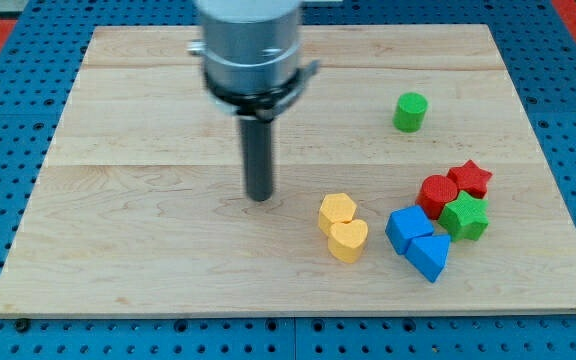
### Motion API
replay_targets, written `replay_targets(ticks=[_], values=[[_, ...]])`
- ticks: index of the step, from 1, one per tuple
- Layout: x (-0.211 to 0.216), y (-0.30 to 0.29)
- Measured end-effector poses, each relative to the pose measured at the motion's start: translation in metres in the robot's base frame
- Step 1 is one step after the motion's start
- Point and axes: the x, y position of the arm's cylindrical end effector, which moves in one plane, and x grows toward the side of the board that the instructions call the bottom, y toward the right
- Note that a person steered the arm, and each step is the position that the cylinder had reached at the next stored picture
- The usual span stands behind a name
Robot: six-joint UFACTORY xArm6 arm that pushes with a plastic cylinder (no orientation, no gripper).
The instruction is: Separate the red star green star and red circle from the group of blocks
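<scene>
Camera view shows the end effector, a straight dark rod with no jaws, so it grasps nothing; my tip rests on the pale wooden desk and touches no block.

Positions relative to my tip:
- Two yellow blocks lie near, toward the view's right and slightly lower: a yellow hexagonal block and a yellow heart block, touching each other.
- Two blue blocks lie farther right: a blue cube-like block and a blue triangular block, touching each other.
- The task blocks lie farthest right: the red cylindrical circle block, the red star block and the green star block. These three are packed together, and the red circle and green star sit just beside or against the blue cube-like block.
- A green cylindrical block stands alone, up and to the right, well apart from everything.

Task status, judged from this layout: separation is not yet done. The three target blocks are still joined to the blue pair, and the yellow pair is close by. What is left is to open a clear gap between the targets and the blue blocks; my tip is well apart from that contact line.
</scene>
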Motion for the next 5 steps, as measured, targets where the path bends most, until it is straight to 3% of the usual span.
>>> replay_targets(ticks=[1,2,3,4,5], values=[[0.044,0.068],[0.060,0.135],[0.096,0.097],[0.121,0.121],[0.119,0.204]])
